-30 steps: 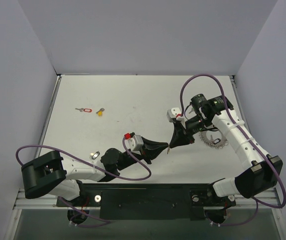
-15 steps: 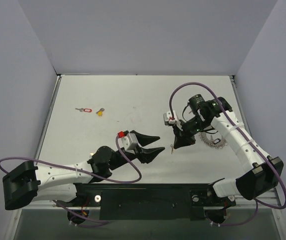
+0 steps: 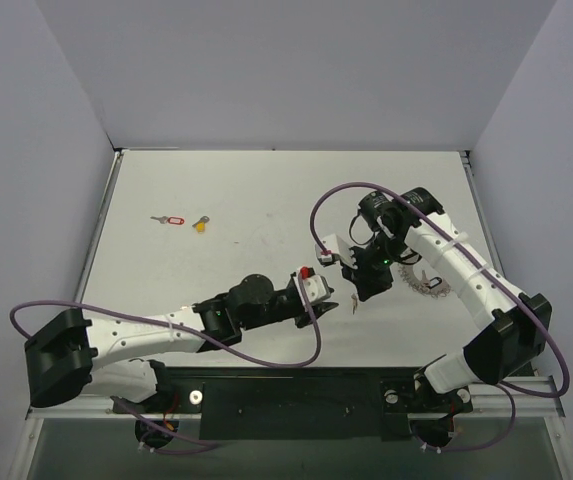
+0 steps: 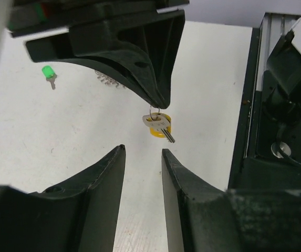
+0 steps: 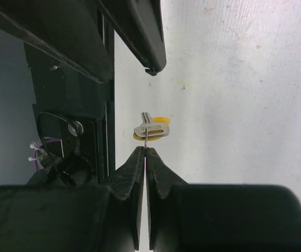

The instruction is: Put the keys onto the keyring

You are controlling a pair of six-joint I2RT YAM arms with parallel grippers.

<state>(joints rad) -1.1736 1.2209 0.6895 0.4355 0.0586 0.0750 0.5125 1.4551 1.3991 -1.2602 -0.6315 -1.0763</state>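
Note:
My right gripper (image 5: 145, 148) is shut on the thin wire loop of a silver key with a yellow head (image 5: 150, 128), which dangles well above the table. In the left wrist view the same key (image 4: 158, 126) hangs under the right gripper's tip, a short way ahead of my left gripper (image 4: 143, 151). The left gripper is open, with nothing between its fingers. From above, the left gripper (image 3: 334, 303) and right gripper (image 3: 359, 296) nearly meet. The frilly keyring (image 3: 424, 284) lies on the table beside the right arm. A green-headed key (image 4: 48, 73) lies apart from it.
A key with a red tag (image 3: 171, 220) and another yellow-headed key (image 3: 201, 223) lie at the far left of the table. The black base rail (image 4: 255, 105) runs along the near edge. The right arm's purple cable (image 3: 331, 200) loops above the grippers.
The left gripper opened, drew back, then swung right toward the hanging key, its jaws part open. The right gripper shifted right and nearer with the key, staying shut.

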